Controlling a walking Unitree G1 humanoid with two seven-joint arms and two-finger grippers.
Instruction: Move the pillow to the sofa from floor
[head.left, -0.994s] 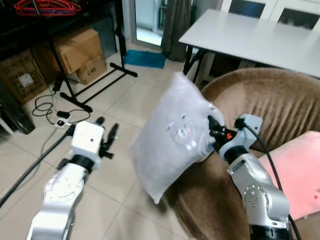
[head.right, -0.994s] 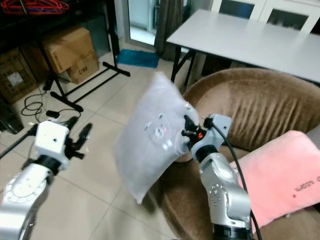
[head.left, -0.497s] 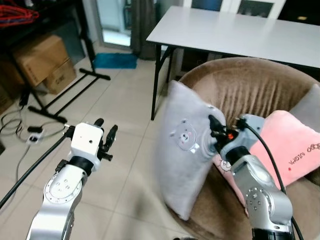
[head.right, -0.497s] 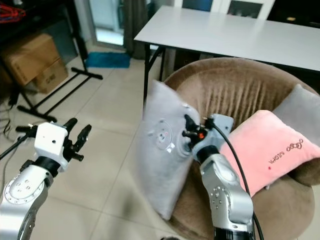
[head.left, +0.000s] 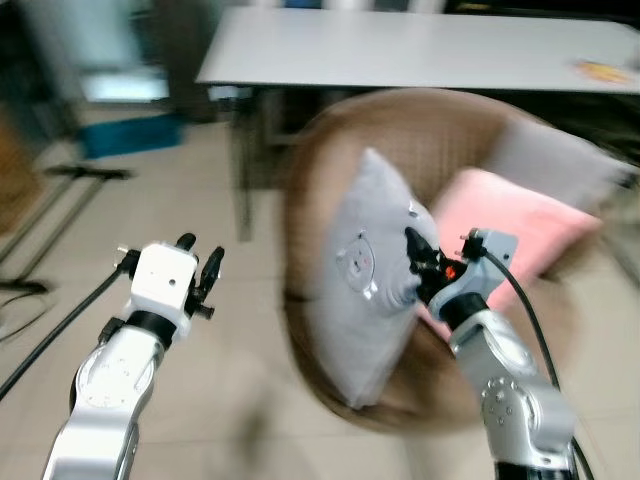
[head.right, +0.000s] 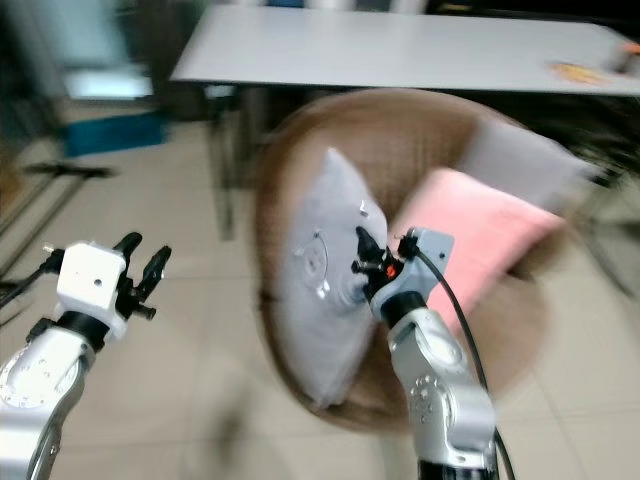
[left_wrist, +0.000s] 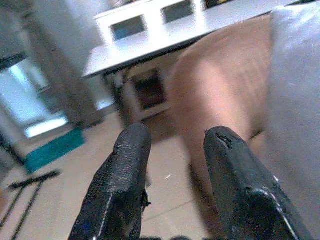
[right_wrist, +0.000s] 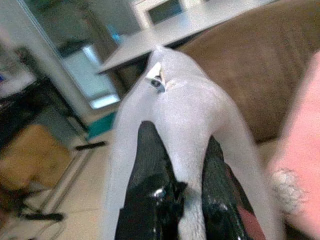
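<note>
The gray pillow (head.left: 365, 285) carries a round printed emblem on its face, too blurred to read; a small white tag (right_wrist: 155, 79) sticks out of its top seam in the right wrist view. The right gripper (head.left: 412, 262) pinches the pillow's right edge, its two black fingers (right_wrist: 150, 165) clamped on either side of a fold of gray fabric. The pillow hangs upright over the left side of the round brown sofa (head.left: 440, 130), its lower corner down near the seat's front edge. Whether it rests on the seat cannot be told through the blur.

A pink pillow (head.left: 505, 225) lies on the sofa just right of the gripper, with another gray cushion (head.left: 560, 165) behind it. A white table (head.left: 420, 45) stands beyond.

The left gripper (head.left: 198, 265) hovers over the tiled floor (head.left: 240, 400), left of the sofa. Its fingers (left_wrist: 125, 175) are spread apart and hold nothing.
</note>
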